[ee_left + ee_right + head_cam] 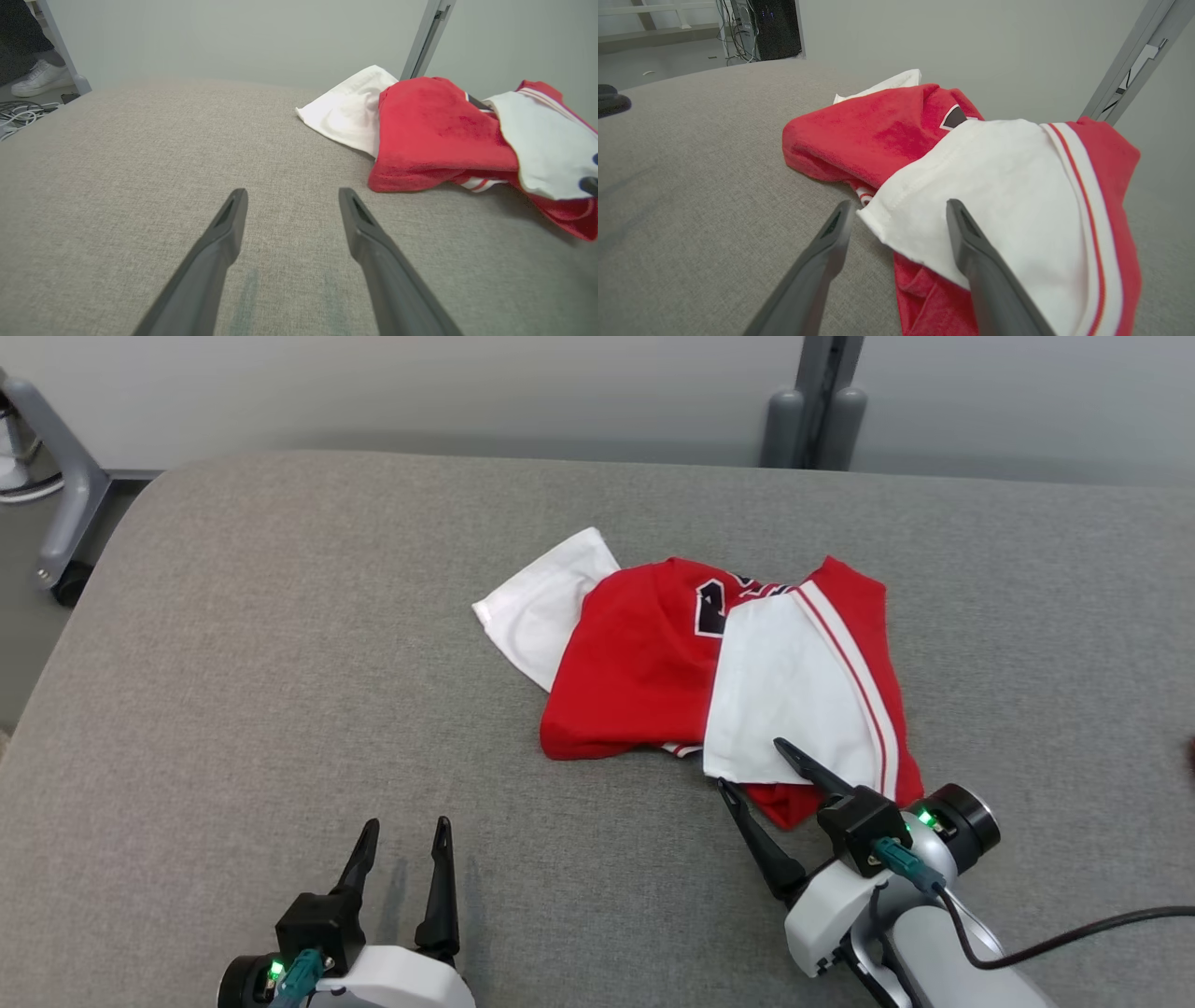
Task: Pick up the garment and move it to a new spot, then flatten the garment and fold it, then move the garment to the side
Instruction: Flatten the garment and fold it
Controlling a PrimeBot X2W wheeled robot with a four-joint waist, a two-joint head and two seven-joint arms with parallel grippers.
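Note:
The garment point(644, 663), a red T-shirt with white sleeves and striped trim, lies crumpled on the grey padded table point(280, 663), right of centre. Part of a dark chest print shows near its top. My right gripper point(749, 762) stands open at the garment's near edge, with the corner of a white sleeve point(980, 205) between its two fingers; one finger is over the cloth, the other over the table. My left gripper point(409, 822) is open over bare table at the lower left, well clear of the garment point(434, 135).
Wheeled grey stand legs point(65, 495) stand off the table's far left corner, and a grey post point(814, 401) rises behind the table. A person's white shoe point(39, 79) and loose cables point(18, 112) lie on the floor beyond the left edge.

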